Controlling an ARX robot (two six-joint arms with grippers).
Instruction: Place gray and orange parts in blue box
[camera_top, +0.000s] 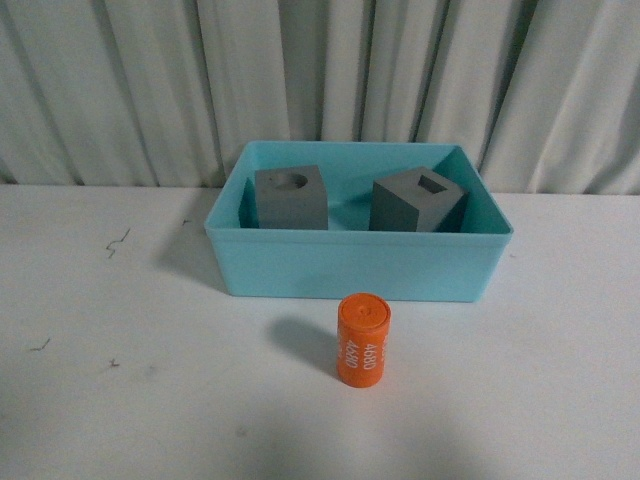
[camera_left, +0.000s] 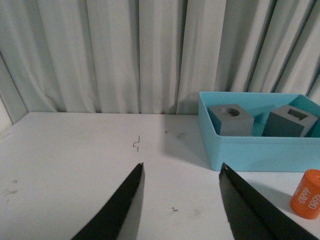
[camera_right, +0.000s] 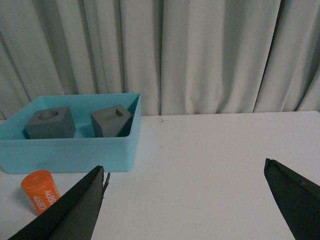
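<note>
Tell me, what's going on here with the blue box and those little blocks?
A two-armed robot is sorting parts into the blue box. The round-hole gray cube and the square-hole gray cube already sit inside it. The orange cylinder stands upright on the white table just in front of the box, not yet put in. Nothing is being held: the left gripper and the right gripper are both open and empty, apart from all the parts.
</note>
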